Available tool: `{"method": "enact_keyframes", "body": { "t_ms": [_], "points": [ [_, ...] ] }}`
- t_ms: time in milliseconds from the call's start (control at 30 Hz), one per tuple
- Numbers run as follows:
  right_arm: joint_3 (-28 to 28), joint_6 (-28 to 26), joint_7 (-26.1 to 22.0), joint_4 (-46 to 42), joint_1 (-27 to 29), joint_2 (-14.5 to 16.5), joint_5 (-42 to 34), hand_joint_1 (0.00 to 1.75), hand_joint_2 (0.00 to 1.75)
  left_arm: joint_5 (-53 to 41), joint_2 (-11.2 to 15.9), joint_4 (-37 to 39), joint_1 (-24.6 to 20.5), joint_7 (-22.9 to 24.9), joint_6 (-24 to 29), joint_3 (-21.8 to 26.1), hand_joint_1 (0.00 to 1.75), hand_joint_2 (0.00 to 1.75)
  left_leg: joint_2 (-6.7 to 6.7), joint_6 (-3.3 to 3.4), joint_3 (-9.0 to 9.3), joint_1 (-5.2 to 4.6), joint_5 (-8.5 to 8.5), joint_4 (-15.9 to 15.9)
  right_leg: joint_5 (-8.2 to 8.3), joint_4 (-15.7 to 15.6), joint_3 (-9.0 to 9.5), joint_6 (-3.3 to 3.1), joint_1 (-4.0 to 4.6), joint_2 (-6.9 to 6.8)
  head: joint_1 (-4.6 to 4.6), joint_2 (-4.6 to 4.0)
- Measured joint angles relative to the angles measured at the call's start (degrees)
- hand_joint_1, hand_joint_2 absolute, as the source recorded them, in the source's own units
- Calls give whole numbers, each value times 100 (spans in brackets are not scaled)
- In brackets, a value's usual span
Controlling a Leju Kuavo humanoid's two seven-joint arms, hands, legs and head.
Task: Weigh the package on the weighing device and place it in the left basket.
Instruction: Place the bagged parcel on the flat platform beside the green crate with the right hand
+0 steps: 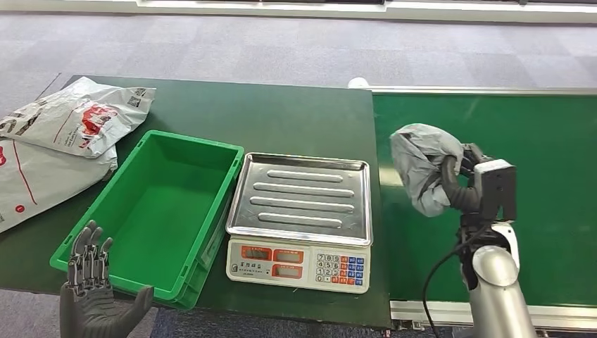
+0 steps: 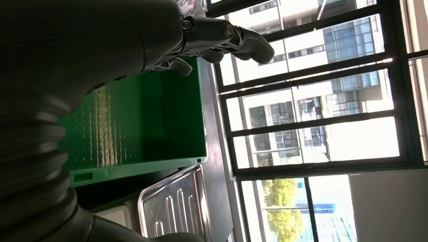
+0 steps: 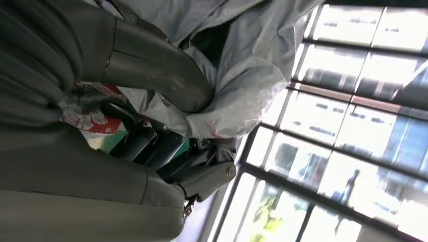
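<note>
My right hand grips a crumpled grey package and holds it above the green conveyor belt, to the right of the scale. Up close, the thumb presses into the grey wrap. The weighing scale has a bare steel pan and a keypad at the front. Left of it stands the green basket, with nothing inside. My left hand hovers open at the basket's near left corner, fingers spread. The basket's wall and the steel pan appear in the left wrist view.
Two flat grey mail bags lie on the dark table at the far left, behind the basket. The conveyor's metal rail runs along its far edge. Grey carpet lies beyond.
</note>
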Motion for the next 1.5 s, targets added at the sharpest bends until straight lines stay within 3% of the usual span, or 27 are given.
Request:
{"method": "enact_keyframes", "body": {
  "t_ms": [100,333,500,567,700,733,833,867,933,1067,1267,1500],
  "points": [
    [607,-161,42,-408,3,29,-81,175,175,21,66,9,3,-15,140,-134,0,175,-12,-2,-4,5,4,0,-1,0,1,-2,0,-19,0,0],
    [1200,-28,-92,-729,-4,39,-224,175,175,27,183,30,4,-42,283,-297,0,175,-13,-2,-9,3,6,1,1,0,3,-1,-3,-14,0,0],
    [1897,-209,-93,-660,-68,350,-86,175,175,26,232,40,6,-83,687,-510,0,175,-11,-6,-8,4,7,-1,2,0,1,-6,9,-12,0,0],
    [2209,-234,175,-525,-175,547,-87,175,175,33,269,50,4,-92,820,-633,0,175,-7,-13,-7,7,10,-2,4,1,-3,-15,18,-6,0,0],
    [2522,31,1258,-140,-549,886,-20,173,175,82,409,54,-20,-5,947,-854,0,175,-5,-25,-9,13,18,-3,8,1,-5,-23,26,-6,0,0],
    [2559,111,1503,-7,-659,961,38,140,175,100,448,53,-36,42,959,-896,0,175,-6,-28,-9,14,20,-4,9,1,-5,-24,27,-6,0,0],
    [2636,279,1974,505,-950,1191,236,10,175,169,567,50,-107,197,919,-987,0,175,-6,-31,-8,16,23,-4,12,2,-5,-29,28,-6,0,0],
    [2646,297,2041,731,-1048,1279,304,0,175,190,604,49,-137,243,888,-1008,0,175,-6,-32,-7,16,25,-4,14,2,-4,-31,28,-6,0,0],
    [2648,256,2088,1255,-1255,1460,448,0,175,217,657,48,-202,307,833,-1048,0,175,-6,-34,-6,16,27,-4,17,2,-4,-34,28,-6,0,0],
    [2598,-88,1987,2395,-1645,1787,566,0,0,226,721,36,-273,368,809,-1150,0,175,-6,-35,-5,16,30,-3,21,3,-4,-37,28,-6,0,0],
    [2264,-416,1583,3727,-2060,2130,423,0,0,216,761,-41,-292,431,892,-1265,0,175,-6,-35,-4,16,30,-2,23,3,-6,-39,28,-5,0,0],
    [1959,-409,1334,4087,-2154,2292,224,0,0,160,781,-46,-357,472,892,-1270,0,175,-5,-36,-4,16,30,-2,23,3,-6,-39,29,-5,0,0]
  ]
}}
